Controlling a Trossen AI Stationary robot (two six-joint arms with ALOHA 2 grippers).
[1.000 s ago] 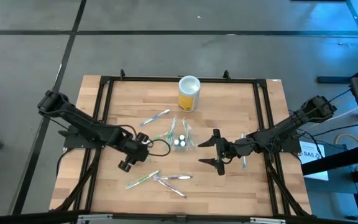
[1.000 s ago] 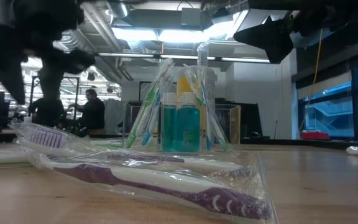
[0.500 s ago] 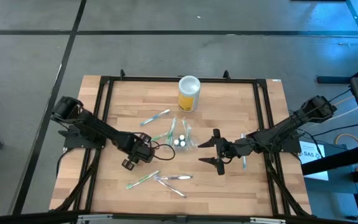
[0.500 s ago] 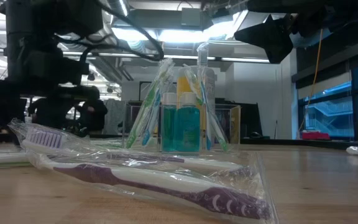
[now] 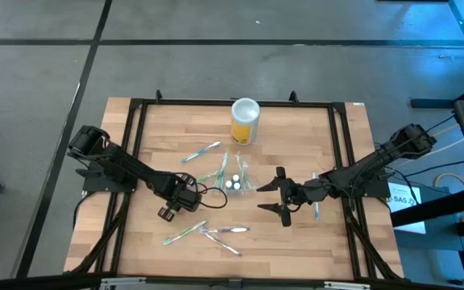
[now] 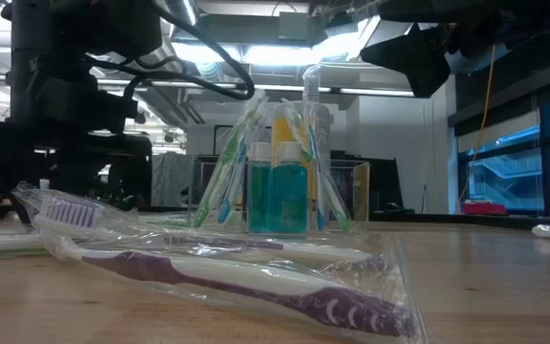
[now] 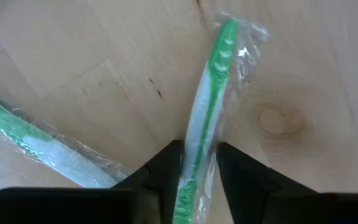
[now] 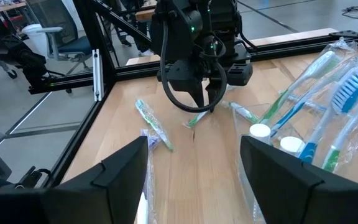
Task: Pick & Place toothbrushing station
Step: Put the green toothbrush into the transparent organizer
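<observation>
The toothbrushing station (image 5: 234, 176) is a clear container that stands mid-table with toothbrushes and three white-capped bottles in it, also seen in the low view (image 6: 280, 182). Left of it, my left gripper (image 5: 177, 196) points straight down, shut on a wrapped green toothbrush (image 7: 211, 87) that lies on the wood. My right gripper (image 5: 276, 197) hovers open to the right of the station, roughly level, with nothing between its fingers (image 8: 126, 168). My left gripper pinches the green toothbrush's handle (image 7: 197, 146) through its clear wrapper, one finger on each long side. The fingers (image 7: 169, 168) come from above, pointing down, and lie across the brush. The brush rests flat on the table.
A yellow canister (image 5: 245, 121) with a white lid stands at the far middle. More wrapped toothbrushes lie around: one (image 5: 202, 151) far left of the station, a green one (image 5: 185, 232) and two purple ones (image 5: 224, 234) near the front edge. A black frame (image 5: 135, 161) borders the table.
My left gripper has come down toward the table and tipped into a straight-down pose, shifting slightly toward the station, and now stands over the green toothbrush. The right arm has kept still.
</observation>
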